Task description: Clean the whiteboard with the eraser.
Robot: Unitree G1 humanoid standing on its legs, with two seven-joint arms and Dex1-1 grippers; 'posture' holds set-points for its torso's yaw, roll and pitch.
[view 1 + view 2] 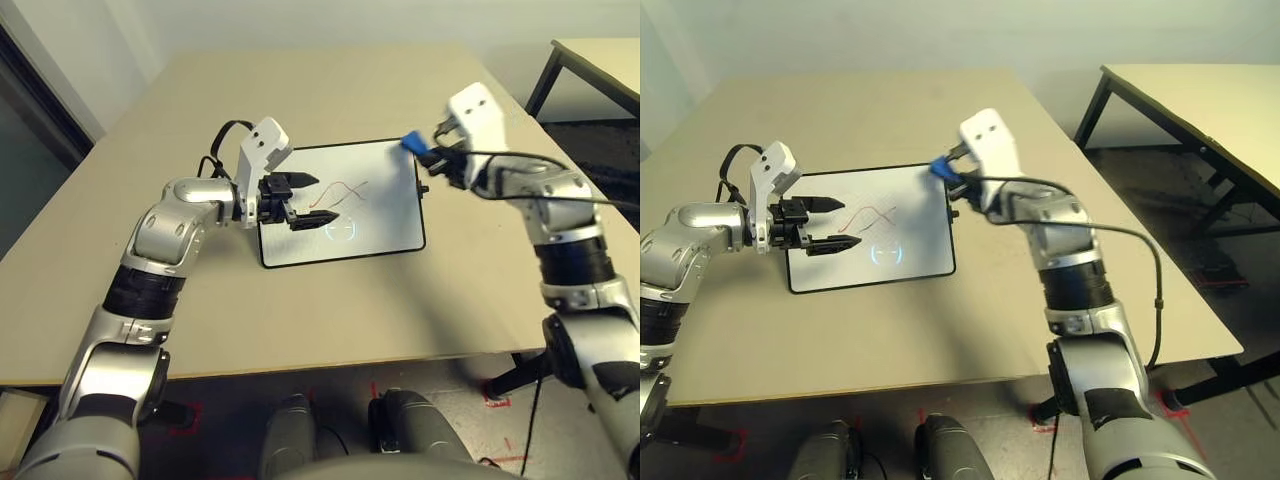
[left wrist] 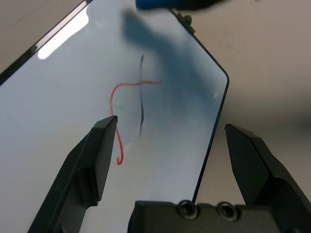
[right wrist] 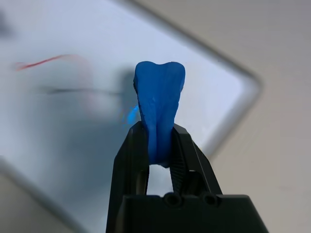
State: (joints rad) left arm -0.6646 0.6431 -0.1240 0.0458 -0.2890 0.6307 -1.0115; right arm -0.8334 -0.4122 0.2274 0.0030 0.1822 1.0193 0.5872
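Observation:
The whiteboard (image 1: 385,210) lies flat mid-table, black-framed, with a red squiggle (image 1: 338,192) crossed by a dark line and a faint bluish circle (image 1: 341,229). My left gripper (image 1: 313,200) hovers open over the board's left part, its fingers (image 2: 92,160) spread just short of the squiggle. My right gripper (image 1: 424,156) is at the board's far right corner, shut on the blue eraser (image 3: 158,104), which sticks out past the fingertips above the board surface. The eraser (image 1: 411,143) is held well above the board.
The tan table (image 1: 250,310) has bare room all around the board. A second table (image 1: 1200,100) with dark legs stands off to the right. A black cable (image 1: 222,140) loops behind my left wrist.

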